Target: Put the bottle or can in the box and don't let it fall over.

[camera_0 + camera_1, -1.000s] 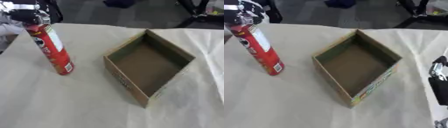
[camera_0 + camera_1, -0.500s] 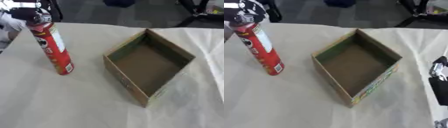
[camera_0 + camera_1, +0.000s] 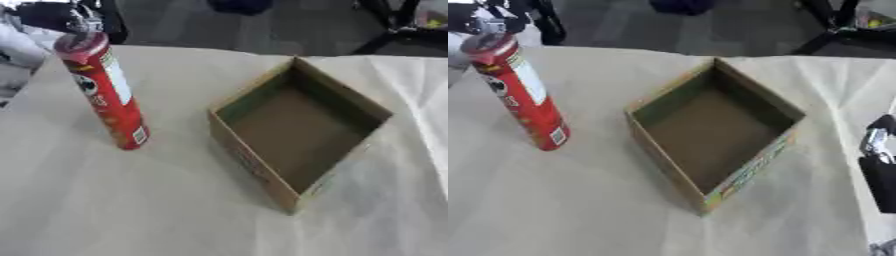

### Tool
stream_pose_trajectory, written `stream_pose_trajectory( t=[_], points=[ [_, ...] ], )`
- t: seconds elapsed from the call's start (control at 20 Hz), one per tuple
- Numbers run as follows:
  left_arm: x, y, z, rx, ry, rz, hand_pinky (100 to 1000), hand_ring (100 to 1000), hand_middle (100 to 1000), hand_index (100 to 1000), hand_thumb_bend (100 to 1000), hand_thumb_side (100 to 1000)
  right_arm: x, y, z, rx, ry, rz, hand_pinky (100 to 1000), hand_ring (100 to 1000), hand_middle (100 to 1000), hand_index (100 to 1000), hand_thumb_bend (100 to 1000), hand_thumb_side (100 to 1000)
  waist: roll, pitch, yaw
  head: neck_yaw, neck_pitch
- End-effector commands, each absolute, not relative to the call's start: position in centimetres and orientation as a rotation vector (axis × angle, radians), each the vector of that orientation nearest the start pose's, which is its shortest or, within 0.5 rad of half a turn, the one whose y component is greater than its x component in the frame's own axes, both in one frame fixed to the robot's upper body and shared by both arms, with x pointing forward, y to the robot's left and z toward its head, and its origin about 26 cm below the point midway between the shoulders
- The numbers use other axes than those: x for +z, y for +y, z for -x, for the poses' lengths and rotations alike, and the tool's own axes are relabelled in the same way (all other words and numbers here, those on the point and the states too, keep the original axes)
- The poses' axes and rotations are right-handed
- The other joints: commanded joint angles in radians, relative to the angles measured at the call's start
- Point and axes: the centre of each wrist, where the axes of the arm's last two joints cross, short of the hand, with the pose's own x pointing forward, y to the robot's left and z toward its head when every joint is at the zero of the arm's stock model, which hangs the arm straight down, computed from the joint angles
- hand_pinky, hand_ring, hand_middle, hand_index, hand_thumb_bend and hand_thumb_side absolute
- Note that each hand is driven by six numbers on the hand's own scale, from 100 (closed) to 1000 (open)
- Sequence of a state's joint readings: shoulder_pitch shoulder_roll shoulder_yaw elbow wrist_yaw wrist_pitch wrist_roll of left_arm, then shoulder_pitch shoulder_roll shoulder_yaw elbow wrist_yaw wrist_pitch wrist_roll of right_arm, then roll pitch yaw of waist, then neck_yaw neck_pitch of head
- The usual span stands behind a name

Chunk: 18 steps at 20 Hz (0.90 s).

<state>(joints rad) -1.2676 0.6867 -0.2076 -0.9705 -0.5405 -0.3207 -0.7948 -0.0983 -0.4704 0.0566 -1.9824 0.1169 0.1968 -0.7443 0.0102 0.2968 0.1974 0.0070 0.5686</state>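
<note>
Yet to be boxed: red crisp can (image 3: 102,93) upright near table's (image 3: 131,210) left edge, cardboard box (image 3: 297,130) empty, right hand's (image 3: 878,167) grip indiscernible.

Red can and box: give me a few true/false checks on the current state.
1. The red can stands upright on the table. True.
2. The can is already inside the cardboard box. False: it stands on the table to the box's left, apart from it.
3. The box is open at the top and holds nothing. True.
4. The robot's right hand grips the can. False: it shows only at the right edge of the right eye view, far from the can; whether its fingers are open cannot be told.
5. The box lies tipped on its side. False: it sits on its base, opening up.
</note>
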Motion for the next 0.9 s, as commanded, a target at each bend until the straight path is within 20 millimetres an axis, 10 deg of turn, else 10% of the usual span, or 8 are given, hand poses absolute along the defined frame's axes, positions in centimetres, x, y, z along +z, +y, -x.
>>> stream_pose_trajectory(
  t=[0.05, 0.9],
  points=[
    [41.1, 31.5, -45.0, -1.885, -1.436, -0.805, 913, 984, 956, 870, 333, 1000, 15.6, -29.0, -27.5, -0.181, -2.01, 0.897, 364, 745, 961, 959, 100, 617, 0.001, -0.012, -0.001, 0.003, -0.011],
    [39.4, 32.6, -45.9, -1.873, -1.258, -0.859, 865, 965, 933, 868, 422, 1000, 15.6, -29.0, -27.6, -0.191, -2.011, 0.894, 365, 746, 962, 961, 100, 618, -0.001, -0.004, -0.003, 0.007, -0.019]
  ],
)
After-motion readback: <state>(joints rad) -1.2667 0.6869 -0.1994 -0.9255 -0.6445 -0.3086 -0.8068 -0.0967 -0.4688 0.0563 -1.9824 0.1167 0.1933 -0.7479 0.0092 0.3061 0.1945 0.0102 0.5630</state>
